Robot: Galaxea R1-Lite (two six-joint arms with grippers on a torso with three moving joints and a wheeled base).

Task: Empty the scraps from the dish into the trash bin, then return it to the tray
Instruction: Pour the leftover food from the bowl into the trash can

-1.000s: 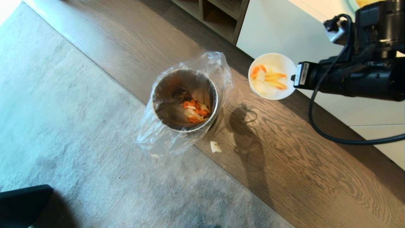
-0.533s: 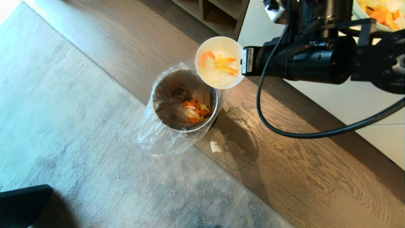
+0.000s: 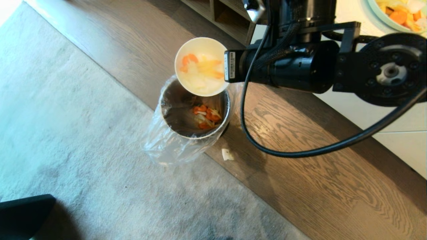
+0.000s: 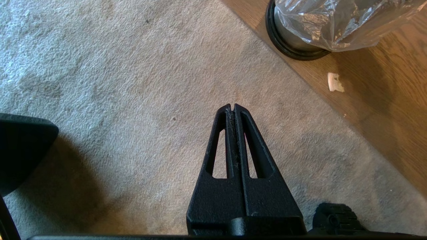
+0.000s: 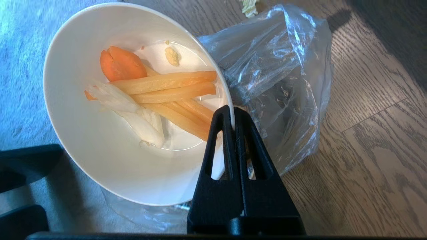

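Observation:
My right gripper (image 5: 232,111) is shut on the rim of the dish (image 3: 200,85), a cream-white bowl held in the air over the far edge of the trash bin (image 3: 173,113). The scraps (image 5: 160,90), an orange chunk, pale yellow strips and white bits, lie inside the dish (image 5: 100,160). The steel bin has a clear bag over its rim and holds more orange and white food (image 3: 206,116). My left gripper (image 4: 232,106) hangs shut and empty above the carpet, short of the bin's black base (image 4: 290,50). The tray is out of view.
A white food bit (image 3: 227,154) lies on the wooden floor beside the bin. Grey carpet (image 3: 66,133) covers the left. A wooden shelf unit (image 3: 230,16) and a white counter (image 3: 367,113) with a pale green plate (image 3: 370,10) of food stand behind the arm. A black object (image 3: 23,213) sits lower left.
My right arm has carried the dish leftward, from beside the white counter to above the bin's far rim. The bin and the left gripper have not moved.

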